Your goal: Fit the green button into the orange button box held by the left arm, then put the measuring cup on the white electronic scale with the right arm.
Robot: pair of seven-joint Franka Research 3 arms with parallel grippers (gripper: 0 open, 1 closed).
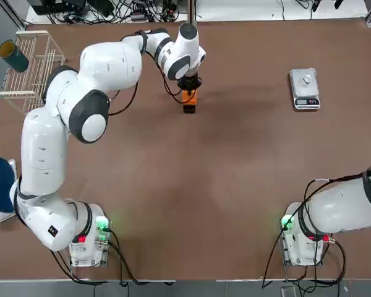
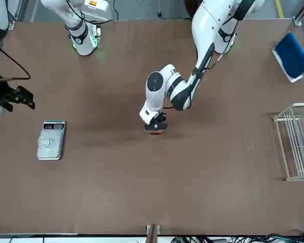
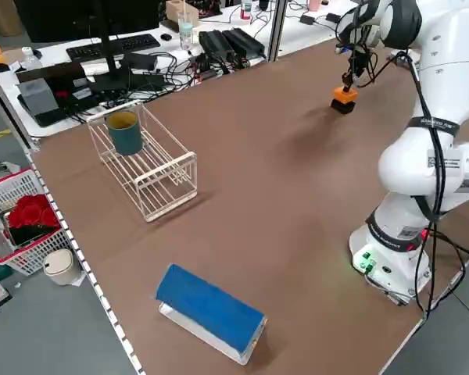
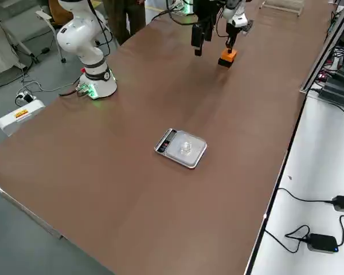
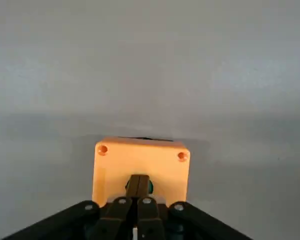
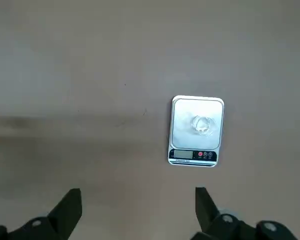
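Note:
The orange button box point(image 1: 189, 99) stands on the brown table at the far middle. In the left wrist view its top face point(image 5: 140, 160) shows the green button point(image 5: 148, 187) sitting in the hole. My left gripper point(image 1: 188, 83) hangs straight over the box, shut, with its joined fingertips point(image 5: 138, 184) at the button and nothing between them. The white electronic scale point(image 1: 305, 89) lies at the far right with the clear measuring cup point(image 6: 202, 124) upright on its plate. My right gripper point(image 6: 136, 210) is open and empty, raised on the near side of the scale point(image 2: 50, 140).
A white wire rack point(image 1: 31, 65) stands at the far left corner with a dark green cup point(image 1: 13, 55) at it. A blue-topped block point(image 3: 211, 311) lies near the left edge. Both arm bases point(image 1: 89, 241) sit along the near edge.

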